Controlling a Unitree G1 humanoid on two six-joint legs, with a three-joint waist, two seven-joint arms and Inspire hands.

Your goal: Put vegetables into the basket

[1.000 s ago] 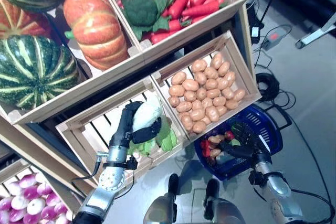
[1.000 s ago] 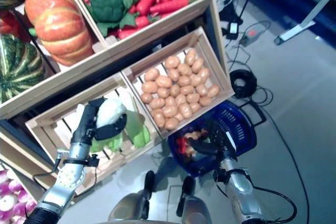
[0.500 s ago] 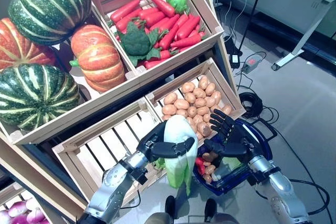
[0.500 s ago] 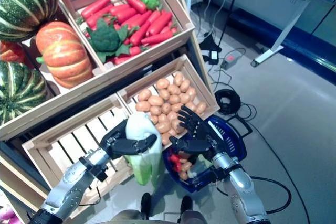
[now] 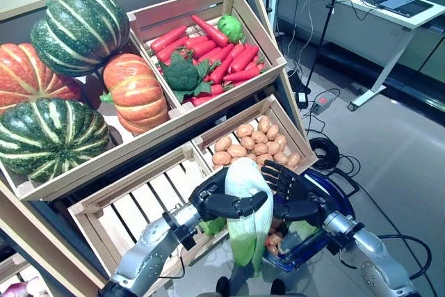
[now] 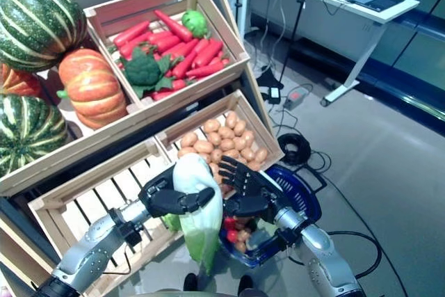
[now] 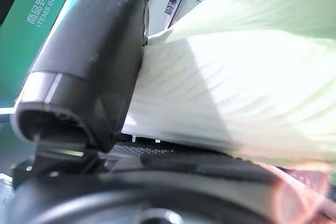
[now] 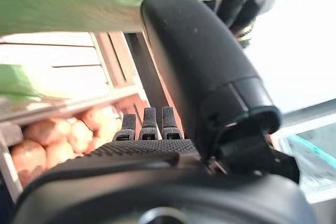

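My left hand [image 5: 224, 202] is shut on a pale green and white cabbage [image 5: 247, 206], which hangs leaf-end down just in front of the lower crates; the cabbage also shows in the left wrist view [image 7: 241, 93]. My right hand [image 5: 290, 198] is open with straight fingers right beside the cabbage, over the near rim of the blue basket [image 5: 332, 199] on the floor. The basket holds several small red, brown and green vegetables [image 5: 278, 236]. In the right wrist view the thumb [image 8: 199, 72] stands next to the cabbage [image 8: 94, 3].
A wooden stand holds crates: a nearly empty slatted crate [image 5: 139, 206] at lower left, a crate of potatoes [image 5: 254, 140] behind the hands, and upper crates above. A coiled cable [image 5: 327, 151] and a desk leg [image 5: 379, 88] lie on the floor to the right.
The camera has tilted up. My left hand has carried the cabbage a little further right, closer to my right hand and the basket.
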